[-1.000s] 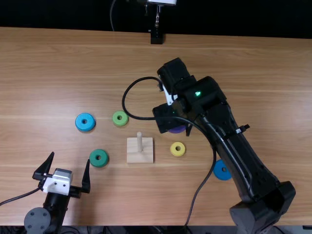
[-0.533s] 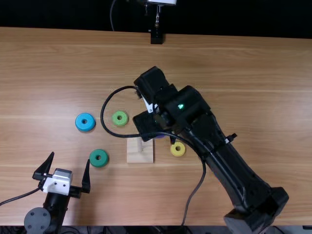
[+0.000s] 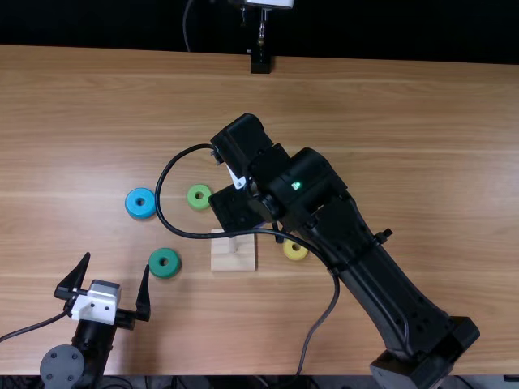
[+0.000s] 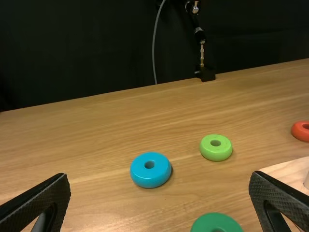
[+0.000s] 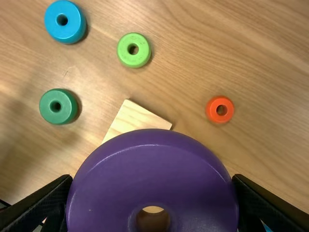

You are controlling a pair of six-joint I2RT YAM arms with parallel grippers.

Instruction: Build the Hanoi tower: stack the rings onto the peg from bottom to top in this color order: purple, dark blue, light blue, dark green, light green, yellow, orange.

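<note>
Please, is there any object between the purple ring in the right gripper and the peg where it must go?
Nothing visible stands between the purple ring and the peg. The light green ring and orange ring lie beside the base. The black cable crosses the base in the top view, probably above it.

"Centre of the table (image 3: 381, 121)?"
"Item: board (image 3: 243, 261), lying flat; peg (image 3: 233, 244) upright on it."
"Left?"
"Item: ring one (image 3: 165, 273), level with the board. Item: ring two (image 3: 140, 212), behind ring one, farther left. Item: ring three (image 3: 197, 205), right of ring two, behind the board and left of it."
"Right?"
"Item: ring four (image 3: 295, 254), beside the board. Item: ring five (image 5: 211, 110), behind the board, rightward."
"Held?"
"Item: ring six (image 5: 154, 174), in the right gripper (image 3: 235, 209)."
</note>
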